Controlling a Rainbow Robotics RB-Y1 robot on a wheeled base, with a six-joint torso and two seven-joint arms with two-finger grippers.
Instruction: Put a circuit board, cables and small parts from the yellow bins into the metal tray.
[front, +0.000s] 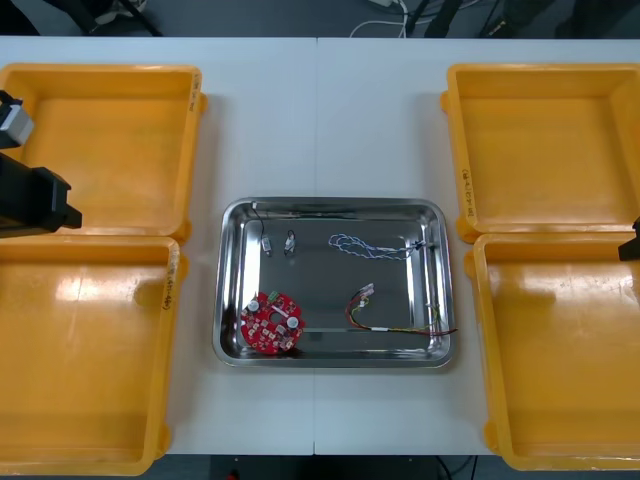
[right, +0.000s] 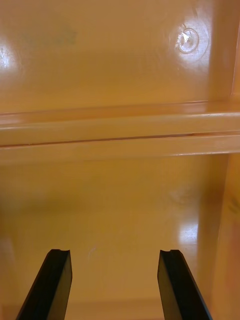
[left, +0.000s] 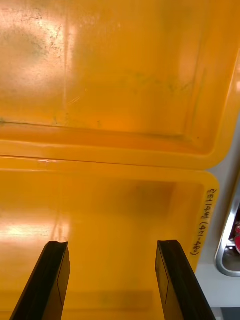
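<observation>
The metal tray (front: 333, 205) at the table's middle holds a round red circuit board (front: 272, 322) in its near left corner. A twisted blue and white cable (front: 370, 245), a red and yellow cable (front: 385, 318), a thin black cable (front: 300, 212) and two small metal parts (front: 278, 243) also lie in it. My left arm (front: 35, 200) hangs over the left bins. Its gripper (left: 111, 245) is open above the near left bin's floor, with nothing between the fingers. My right arm (front: 630, 243) sits at the right edge. Its gripper (right: 114, 255) is open over bare bin floor.
Two yellow bins stand at the left (front: 110, 150) (front: 85, 350) and two at the right (front: 545, 140) (front: 560, 350), all showing bare floors. The tray's corner (left: 227, 250) shows beside the left bin's rim (left: 120, 155). Strips of table separate tray and bins.
</observation>
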